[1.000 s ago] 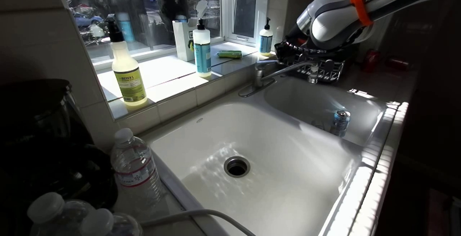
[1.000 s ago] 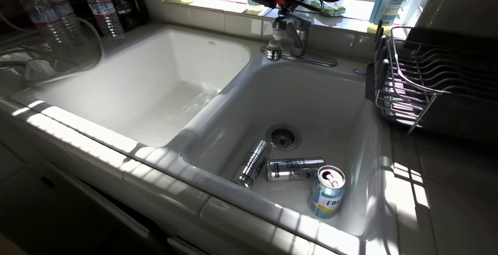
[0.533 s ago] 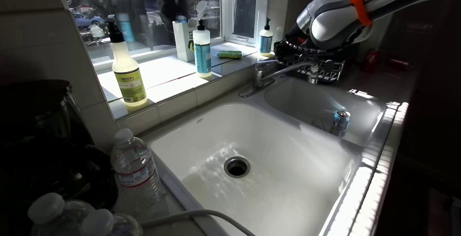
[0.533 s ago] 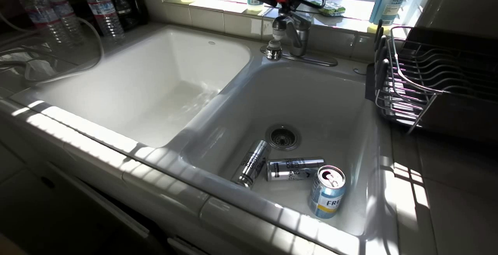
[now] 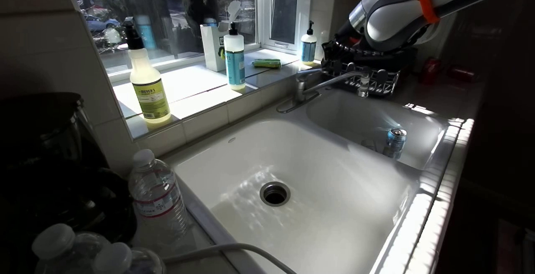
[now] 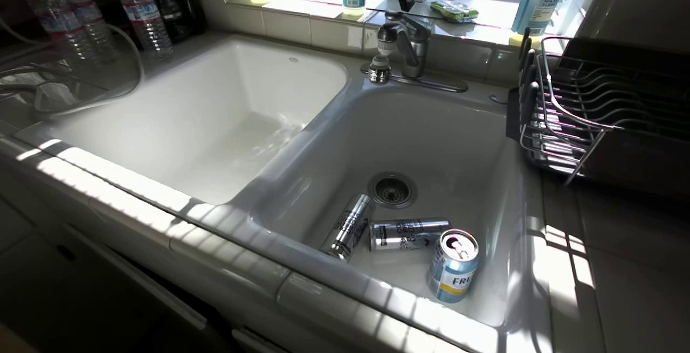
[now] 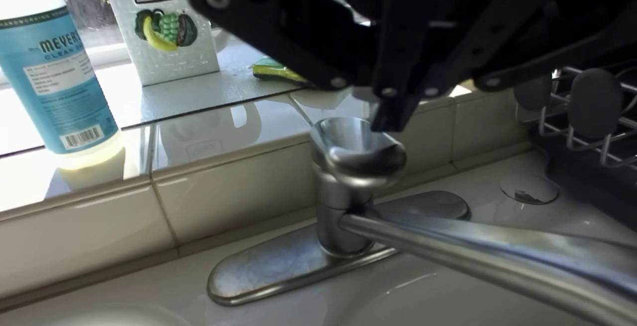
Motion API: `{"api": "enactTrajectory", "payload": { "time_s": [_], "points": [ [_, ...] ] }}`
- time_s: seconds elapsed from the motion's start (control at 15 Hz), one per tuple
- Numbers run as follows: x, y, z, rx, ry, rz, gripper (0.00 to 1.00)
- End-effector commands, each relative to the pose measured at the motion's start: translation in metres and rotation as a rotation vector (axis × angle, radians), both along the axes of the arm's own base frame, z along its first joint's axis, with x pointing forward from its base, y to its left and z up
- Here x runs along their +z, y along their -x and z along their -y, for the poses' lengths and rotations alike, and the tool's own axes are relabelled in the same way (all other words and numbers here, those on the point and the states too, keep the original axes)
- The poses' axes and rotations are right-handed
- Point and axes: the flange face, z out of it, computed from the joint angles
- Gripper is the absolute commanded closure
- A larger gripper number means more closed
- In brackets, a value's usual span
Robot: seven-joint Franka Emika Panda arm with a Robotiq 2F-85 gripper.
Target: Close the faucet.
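The chrome faucet (image 5: pixel 300 92) stands behind the sink divider; it also shows in an exterior view (image 6: pixel 415 56) and in the wrist view (image 7: pixel 343 216). Its long spout (image 5: pixel 336 79) reaches over the basin with the cans. I see no stream of water below the spout's end. The short lever handle (image 7: pixel 368 159) sits on top of the base. My gripper (image 7: pixel 390 117) is shut and empty, fingertips together, just above the lever's edge. In an exterior view the gripper (image 6: pixel 406 4) hangs close over the lever; I cannot tell whether they touch.
A dish rack (image 6: pixel 571 105) stands beside the sink. Soap bottles (image 5: pixel 235 60) (image 6: pixel 540 2), a sponge pack (image 6: pixel 454 11) and a white box (image 7: pixel 159 22) stand on the sill behind. A blue can (image 6: pixel 454 267) and two silver cans (image 6: pixel 407 233) lie in the basin.
The gripper has risen from the faucet's top and shifted slightly toward the dish rack side. More of the lever and the sponge pack shows. The faucet looks unchanged.
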Motion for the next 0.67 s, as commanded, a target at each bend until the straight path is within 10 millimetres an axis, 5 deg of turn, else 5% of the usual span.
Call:
{"api": "enactTrajectory", "payload": {
  "time_s": [0.0,0.07,0.13,0.27,0.6],
  "points": [
    [0.013,0.014,0.002,-0.021,0.006,-0.007,1.0],
    [0.02,0.017,0.002,-0.024,0.012,-0.009,1.0],
    [0.029,0.022,0.0,-0.025,0.009,-0.023,0.74],
    [0.048,0.035,-0.009,-0.018,-0.017,-0.081,0.66],
    [0.093,0.085,-0.026,-0.042,-0.064,-0.33,0.29]
  ]
}}
